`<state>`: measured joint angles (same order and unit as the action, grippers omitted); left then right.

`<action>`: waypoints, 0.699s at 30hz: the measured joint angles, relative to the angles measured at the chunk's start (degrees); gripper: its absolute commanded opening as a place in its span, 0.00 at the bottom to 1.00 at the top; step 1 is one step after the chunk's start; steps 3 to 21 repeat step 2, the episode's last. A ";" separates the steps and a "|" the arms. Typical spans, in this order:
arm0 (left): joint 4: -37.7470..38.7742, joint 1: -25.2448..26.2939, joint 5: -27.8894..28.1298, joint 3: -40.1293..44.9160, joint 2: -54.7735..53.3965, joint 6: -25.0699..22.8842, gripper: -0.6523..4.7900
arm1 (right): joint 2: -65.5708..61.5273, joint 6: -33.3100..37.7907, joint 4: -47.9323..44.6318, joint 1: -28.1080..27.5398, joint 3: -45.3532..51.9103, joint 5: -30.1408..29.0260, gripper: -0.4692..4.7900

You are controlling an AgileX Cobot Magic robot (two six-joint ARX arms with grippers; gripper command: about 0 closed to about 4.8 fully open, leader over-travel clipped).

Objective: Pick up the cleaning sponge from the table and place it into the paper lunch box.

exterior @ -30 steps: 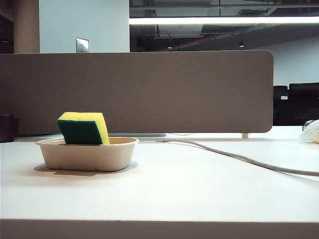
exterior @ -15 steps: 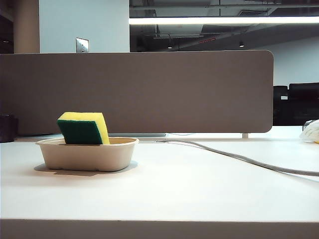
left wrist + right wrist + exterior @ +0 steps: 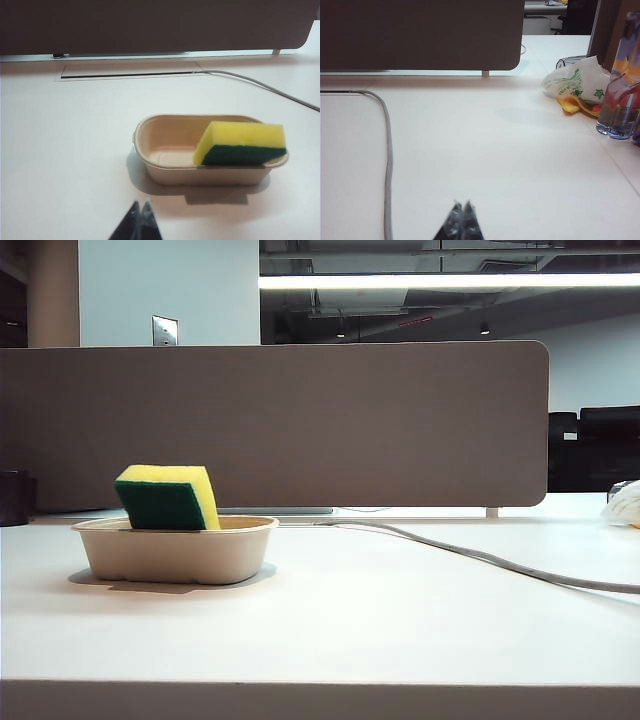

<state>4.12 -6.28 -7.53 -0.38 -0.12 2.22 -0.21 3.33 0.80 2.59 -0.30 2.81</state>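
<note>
Cleaning sponge (image 3: pixel 168 497): bright yellow foam, one face covered by a dark green scouring layer. Paper lunch box (image 3: pixel 175 552): plain beige-tan, no print seen. Table (image 3: pixel 380 620): white, unpatterned. Partition panel (image 3: pixel 300 425): flat brown-grey. Cable (image 3: pixel 480 557): grey. Left gripper (image 3: pixel 140 214) and right gripper (image 3: pixel 462 212): fingertips are rendered black with a slight sheen, tips together. Crumpled bag (image 3: pixel 575 82): white with green print, something yellow-orange beneath it. Glass (image 3: pixel 622 107): clear, blue-tinted at the base. Wall (image 3: pixel 170 290) behind the panel is seen as pale blue-grey.
</note>
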 measured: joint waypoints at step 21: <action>0.00 0.00 0.00 0.00 0.00 0.00 0.11 | 0.00 0.00 0.00 0.02 0.00 0.00 0.07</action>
